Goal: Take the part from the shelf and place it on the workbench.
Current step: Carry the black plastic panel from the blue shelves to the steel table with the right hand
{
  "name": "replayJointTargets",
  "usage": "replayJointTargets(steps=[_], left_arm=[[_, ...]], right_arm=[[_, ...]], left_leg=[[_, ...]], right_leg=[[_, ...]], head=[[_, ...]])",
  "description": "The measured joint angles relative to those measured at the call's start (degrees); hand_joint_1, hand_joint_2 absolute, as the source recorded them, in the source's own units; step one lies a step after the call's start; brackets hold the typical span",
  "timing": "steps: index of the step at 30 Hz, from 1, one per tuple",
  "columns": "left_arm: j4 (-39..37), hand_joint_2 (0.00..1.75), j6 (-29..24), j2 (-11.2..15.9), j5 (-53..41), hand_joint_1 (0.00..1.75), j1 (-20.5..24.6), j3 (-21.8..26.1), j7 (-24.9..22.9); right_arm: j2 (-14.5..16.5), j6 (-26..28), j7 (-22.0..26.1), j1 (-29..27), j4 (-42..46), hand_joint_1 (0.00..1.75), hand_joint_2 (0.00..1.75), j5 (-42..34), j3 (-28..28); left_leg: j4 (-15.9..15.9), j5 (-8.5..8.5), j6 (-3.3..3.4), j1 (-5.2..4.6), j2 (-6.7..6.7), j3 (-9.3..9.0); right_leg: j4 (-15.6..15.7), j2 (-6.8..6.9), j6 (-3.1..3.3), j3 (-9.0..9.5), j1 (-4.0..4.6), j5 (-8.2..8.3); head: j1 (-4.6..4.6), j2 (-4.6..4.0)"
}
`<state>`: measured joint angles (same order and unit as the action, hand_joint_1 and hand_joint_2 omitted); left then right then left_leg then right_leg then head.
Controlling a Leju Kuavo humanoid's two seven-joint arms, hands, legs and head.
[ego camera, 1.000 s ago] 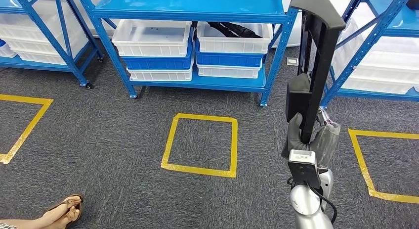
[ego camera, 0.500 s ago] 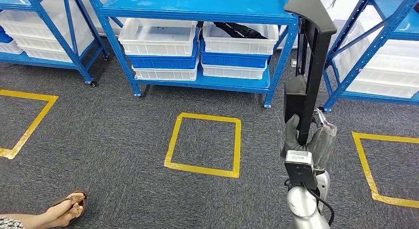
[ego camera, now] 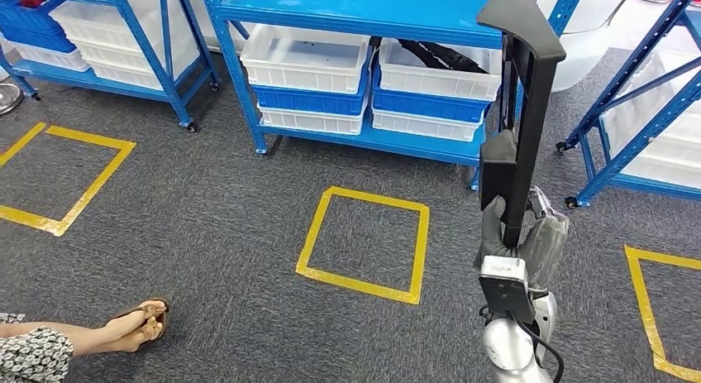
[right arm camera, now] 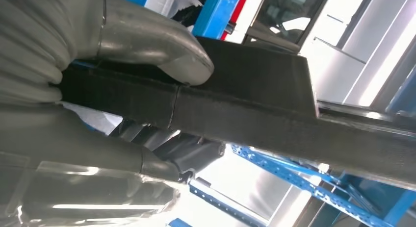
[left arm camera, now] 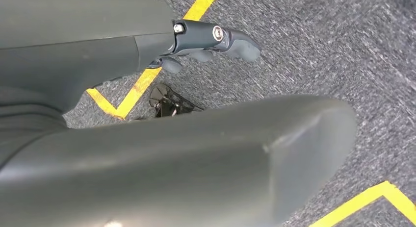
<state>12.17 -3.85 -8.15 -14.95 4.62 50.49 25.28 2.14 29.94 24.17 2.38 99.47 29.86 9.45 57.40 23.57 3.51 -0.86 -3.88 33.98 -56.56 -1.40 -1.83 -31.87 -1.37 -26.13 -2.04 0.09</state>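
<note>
Nearest, right hand [ego camera: 519, 238] is clutching the long black part [ego camera: 522, 110], holding it upright above grey carpet [ego camera: 207, 217]. Left hand [left arm camera: 206, 40] is hanging empty over the floor, fingers loosely apart. A person's sandalled feet [ego camera: 136, 323] are lying beside a yellow tape square [ego camera: 368, 244]. Farther back, blue shelf [ego camera: 364, 7] is carrying white bins [ego camera: 306, 56].
</note>
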Motion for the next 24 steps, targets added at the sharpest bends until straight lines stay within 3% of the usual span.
replayJointTargets(steps=[3, 5, 7, 8, 9, 10, 12, 14, 15, 18, 20, 22, 23, 24], left_arm=[[0.0, 0.00, 0.0, 0.1, 0.0, 0.00, -0.3, 0.1, 0.0], [0.0, 0.00, 0.0, 0.2, 0.0, 0.00, -0.3, 0.1, 0.0], [0.0, 0.00, 0.0, 0.2, 0.0, 0.00, -0.3, 0.1, 0.0], [0.0, 0.00, 0.0, 0.2, 0.0, 0.00, -0.3, 0.1, 0.0], [0.0, 0.00, 0.0, 0.2, -0.1, 0.00, -0.3, 0.1, 0.0], [0.0, 0.00, 0.0, 0.2, -0.1, 0.00, -0.3, 0.1, 0.0], [0.0, 0.00, -0.1, 0.2, -0.2, 0.00, -0.3, 0.1, 0.0], [0.0, 0.00, -0.1, 0.3, -0.3, 0.00, -0.2, 0.1, 0.0], [0.0, 0.00, -0.1, 0.3, -0.3, 0.00, -0.1, 0.1, 0.0], [0.0, 0.00, -0.1, 0.3, -0.4, 0.00, -0.1, 0.1, 0.0], [0.0, 0.00, -0.1, 0.1, -0.5, 0.00, 0.0, 0.1, -0.1], [0.0, 0.00, -0.1, 0.0, -0.5, 0.00, 0.0, 0.1, -0.1], [0.0, 0.00, -0.1, 0.0, -0.5, 0.00, 0.0, 0.1, -0.1], [0.0, 0.00, -0.1, 0.0, -0.5, 0.00, 0.0, 0.1, -0.1]], right_arm=[[0.0, 0.0, 0.0, -0.1, 0.2, 1.75, 1.75, 0.0, -0.1], [0.0, 0.0, 0.0, -0.1, 0.4, 1.75, 1.75, 0.0, -0.1], [0.0, 0.0, 0.0, -0.2, 0.4, 1.75, 1.75, 0.0, -0.1], [0.0, 0.0, 0.0, -0.3, 0.5, 1.75, 1.75, 0.0, -0.1], [0.0, 0.0, 0.0, -0.4, 0.5, 1.75, 1.75, 0.0, -0.1], [0.0, 0.0, 0.0, -0.5, 0.6, 1.75, 1.75, 0.1, -0.1], [0.0, 0.0, -0.1, -0.6, 0.9, 1.75, 1.75, 0.1, -0.1], [0.1, 0.0, -0.2, -0.7, 1.4, 1.75, 1.75, 0.2, -0.1], [0.2, 0.0, -0.3, -0.9, 1.6, 1.75, 1.75, 0.2, -0.2], [0.4, -0.3, -0.5, -1.5, 2.3, 1.75, 1.75, 0.4, -0.2], [0.4, -0.5, -0.5, -1.7, 2.6, 1.75, 1.75, 0.5, -0.2], [0.4, -0.5, -0.6, -2.0, 2.8, 1.75, 1.75, 0.5, -0.3], [0.3, -0.5, -0.6, -2.3, 2.8, 1.75, 1.75, 0.5, -0.3], [0.3, -0.5, -0.6, -2.5, 2.8, 1.75, 1.75, 0.5, -0.3]], left_leg=[[1.2, 0.74, -0.74, 0.34, 0.47, 0.72], [6.2, 3.73, -1.58, 0.70, 2.17, 2.88], [14.1, 7.36, -2.36, 1.29, 3.26, 6.63], [16.7, 8.11, -2.61, 1.56, 3.47, 7.95], [17.3, 7.80, -2.75, 1.79, 3.61, 8.30], [15.2, 6.35, -2.74, 1.93, 3.77, 7.30], [6.7, 2.64, -2.28, 1.86, 5.01, 3.00], [1.2, 1.09, -1.64, 1.37, 6.31, 0.12], [0.5, 1.17, -1.34, 1.08, 6.48, -0.15], [-0.6, 0.49, -0.19, 0.97, 5.12, -0.50], [-1.6, -0.29, 0.58, 1.16, 4.36, -1.04], [-1.8, -0.49, 0.86, 1.01, 3.52, -0.95], [-1.8, -0.49, 0.87, 0.94, 2.98, -0.88], [-1.7, -0.50, 0.86, 0.89, 2.39, -0.85]], right_leg=[[0.1, 0.77, 0.94, 0.09, -0.56, 0.44], [0.2, 1.34, 1.47, 0.17, -0.78, 0.53], [0.1, 2.02, 1.65, 0.13, -0.66, 0.48], [0.1, 2.37, 1.66, 0.11, -0.60, 0.46], [0.1, 2.73, 1.65, 0.11, -0.57, 0.43], [0.1, 3.05, 1.64, 0.13, -0.56, 0.42], [0.1, 3.55, 1.52, 0.22, -0.52, 0.35], [0.2, 3.96, 1.21, 0.28, -0.28, 0.25], [0.3, 4.25, 0.94, 0.32, -0.19, 0.23], [0.3, 4.60, -0.04, 0.31, 0.08, -0.05], [-3.6, 3.21, 0.17, -1.53, 0.19, -2.19], [-11.5, 1.98, 0.71, -5.38, 0.03, -5.68], [-15.0, 1.79, 0.68, -7.14, -0.02, -6.82], [-16.3, 1.70, 0.37, -7.91, -0.05, -6.94]], head=[[-0.14, 0.00], [-0.50, 0.00], [-0.73, 0.00], [-0.73, 0.00], [-0.75, 0.00], [-0.75, 0.00], [-0.75, 0.00], [-0.76, 0.00], [-0.77, 0.00], [-0.74, 0.00], [-0.44, 0.00], [-0.22, 0.00], [-0.13, 0.00], [-0.11, 0.00]])
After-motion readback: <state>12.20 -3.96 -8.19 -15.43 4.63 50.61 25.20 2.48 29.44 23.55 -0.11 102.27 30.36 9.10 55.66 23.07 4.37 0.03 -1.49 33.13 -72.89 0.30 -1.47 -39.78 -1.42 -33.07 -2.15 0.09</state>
